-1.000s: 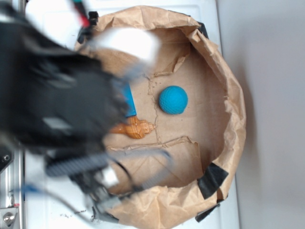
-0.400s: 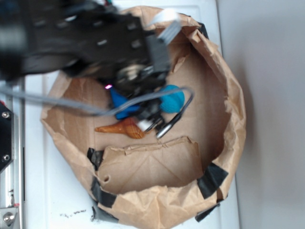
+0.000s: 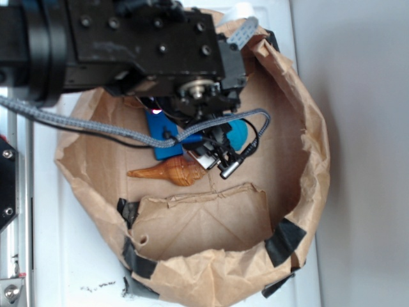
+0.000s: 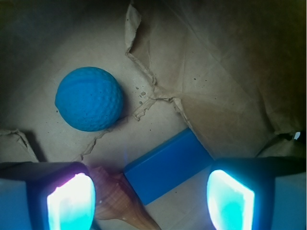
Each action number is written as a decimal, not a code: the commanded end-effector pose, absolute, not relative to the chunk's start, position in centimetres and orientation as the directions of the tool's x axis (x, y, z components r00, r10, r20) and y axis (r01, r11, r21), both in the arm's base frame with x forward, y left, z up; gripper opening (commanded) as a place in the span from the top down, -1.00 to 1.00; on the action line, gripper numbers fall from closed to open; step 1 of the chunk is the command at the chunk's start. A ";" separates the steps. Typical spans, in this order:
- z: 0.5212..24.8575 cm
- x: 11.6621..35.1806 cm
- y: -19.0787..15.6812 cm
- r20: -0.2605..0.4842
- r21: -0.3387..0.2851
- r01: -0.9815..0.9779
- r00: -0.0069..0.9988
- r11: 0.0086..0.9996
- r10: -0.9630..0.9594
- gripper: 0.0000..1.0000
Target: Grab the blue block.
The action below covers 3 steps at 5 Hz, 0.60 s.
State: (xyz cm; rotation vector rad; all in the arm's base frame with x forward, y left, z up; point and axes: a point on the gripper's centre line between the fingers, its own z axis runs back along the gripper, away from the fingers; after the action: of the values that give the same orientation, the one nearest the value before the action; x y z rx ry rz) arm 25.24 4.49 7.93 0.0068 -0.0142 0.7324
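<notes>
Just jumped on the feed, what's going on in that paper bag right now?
The WidowX arm is reaching into the paper bag, going for the blue block. The gripper is open and hangs over the block, with the block lying between its two fingers in the wrist view; nothing is grasped yet. An orange seashell lies right beside the block, and a teal-blue ball sits a little apart on the bag floor.
</notes>
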 end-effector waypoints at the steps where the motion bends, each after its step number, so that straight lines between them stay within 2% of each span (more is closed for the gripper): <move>1: 7.7 25.5 6.4 0.058 -0.027 -0.848 0.527 0.529 0.848 -1.00; 2: 6.2 25.9 6.7 0.030 -0.020 -0.919 0.392 0.393 0.919 -1.00; 3: 4.8 26.3 6.9 0.028 -0.013 -0.938 0.346 0.347 0.938 -1.00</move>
State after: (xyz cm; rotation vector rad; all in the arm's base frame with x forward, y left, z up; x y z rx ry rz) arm 26.37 5.74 3.95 0.0155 0.0042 1.1778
